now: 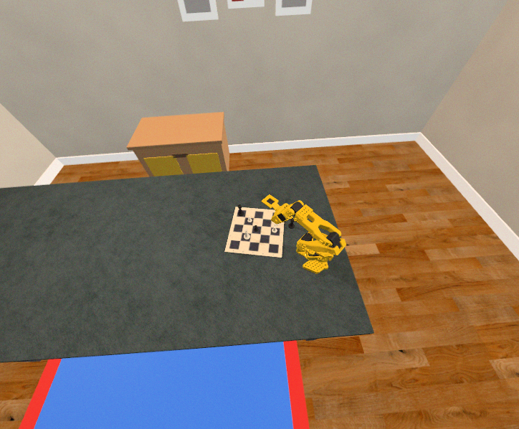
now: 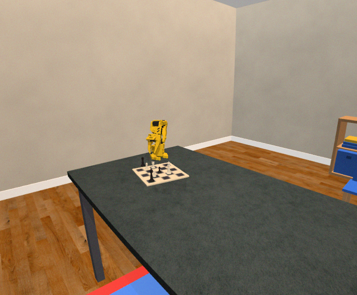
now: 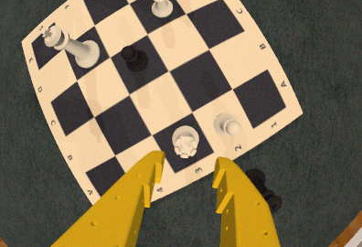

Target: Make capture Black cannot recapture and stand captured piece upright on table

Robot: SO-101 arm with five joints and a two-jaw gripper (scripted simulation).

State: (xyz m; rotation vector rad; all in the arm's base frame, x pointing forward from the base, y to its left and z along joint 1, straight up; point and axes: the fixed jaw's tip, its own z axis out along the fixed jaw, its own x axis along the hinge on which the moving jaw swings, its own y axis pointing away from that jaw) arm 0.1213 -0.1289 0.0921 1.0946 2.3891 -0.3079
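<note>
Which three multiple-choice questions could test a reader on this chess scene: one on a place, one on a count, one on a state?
1. Where is the black chess piece that has left the board?
A. on the dark grey table top, beside the beige-and-black checkered board
B. on the wooden floor
C. on the orange cabinet

2. How many white pieces stand on the board?
A. two
B. four
C. six

3. What does the yellow end effector hold?
A. a white rook
B. a black pawn
C. nothing

Answers:
1 A: the wrist view shows it just off the board's edge.
2 B: king, rook, two pawns.
3 C: the white rook that shows between its open fingers stands on the board, not gripped.
</note>
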